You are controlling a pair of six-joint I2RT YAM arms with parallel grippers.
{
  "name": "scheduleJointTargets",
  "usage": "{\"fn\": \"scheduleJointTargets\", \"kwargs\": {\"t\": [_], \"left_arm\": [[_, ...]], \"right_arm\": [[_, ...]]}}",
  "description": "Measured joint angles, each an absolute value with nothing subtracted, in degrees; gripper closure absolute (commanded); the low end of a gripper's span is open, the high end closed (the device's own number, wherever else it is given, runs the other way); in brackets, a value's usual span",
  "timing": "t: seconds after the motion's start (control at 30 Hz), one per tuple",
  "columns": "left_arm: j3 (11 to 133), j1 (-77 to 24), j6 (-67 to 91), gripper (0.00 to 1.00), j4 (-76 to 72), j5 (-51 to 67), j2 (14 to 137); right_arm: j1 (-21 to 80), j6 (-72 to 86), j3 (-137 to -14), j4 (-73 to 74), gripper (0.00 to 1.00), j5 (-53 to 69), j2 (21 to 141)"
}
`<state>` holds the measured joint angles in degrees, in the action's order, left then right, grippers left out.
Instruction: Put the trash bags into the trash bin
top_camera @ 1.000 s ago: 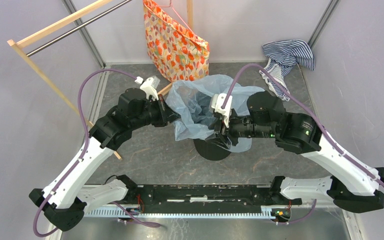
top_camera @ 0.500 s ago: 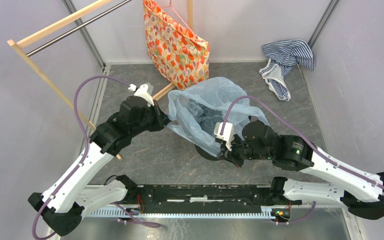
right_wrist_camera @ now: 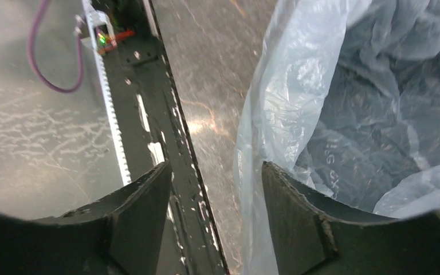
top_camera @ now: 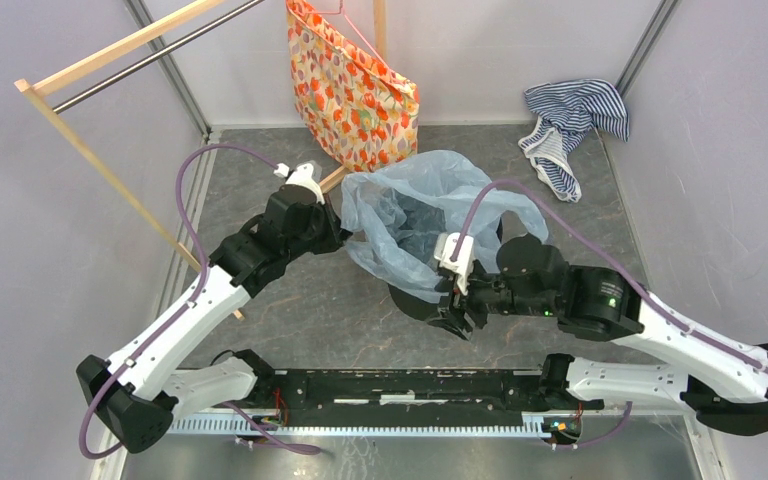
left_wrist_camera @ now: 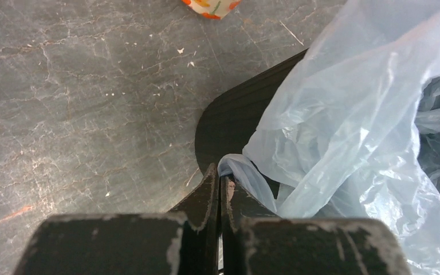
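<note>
Pulled back toward the near edge, the right gripper [right_wrist_camera: 215, 195] is hanging open while the left gripper [left_wrist_camera: 220, 189] is pinching the pale-blue trash bag [top_camera: 410, 215] draping the mid-table trash bin [top_camera: 415, 305], whose lining probably needs tucking in next.

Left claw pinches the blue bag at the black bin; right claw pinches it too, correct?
Not quite. The left claw does pinch the bag at the bin, but the right wrist view shows the right claw open, gripping nothing.

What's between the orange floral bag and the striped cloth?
Nothing; the top view shows bare grey table between the orange floral bag and striped cloth; the trash bag lies nearer.
</note>
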<state>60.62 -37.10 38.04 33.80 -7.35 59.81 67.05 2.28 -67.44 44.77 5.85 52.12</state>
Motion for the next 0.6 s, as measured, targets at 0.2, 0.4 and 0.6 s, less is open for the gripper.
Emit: {"fn": "scheduleJointTargets", "kwargs": {"t": [0.2,0.4,0.6], "left_arm": [[62.59,-37.1,38.0,0.98,32.51,-7.97,61.76],[63.51,-37.1,37.95,0.98,32.4,-8.78,62.43],[64.23,-37.1,37.91,0.98,32.4,-8.97,62.98]], "right_arm": [[67.11,2.13,-75.94,43.18,0.23,8.16,52.42],[67.13,2.22,-84.38,40.18,0.2,7.01,54.08],[67.13,1.37,-96.84,39.55,0.22,-2.79,59.79]]}}
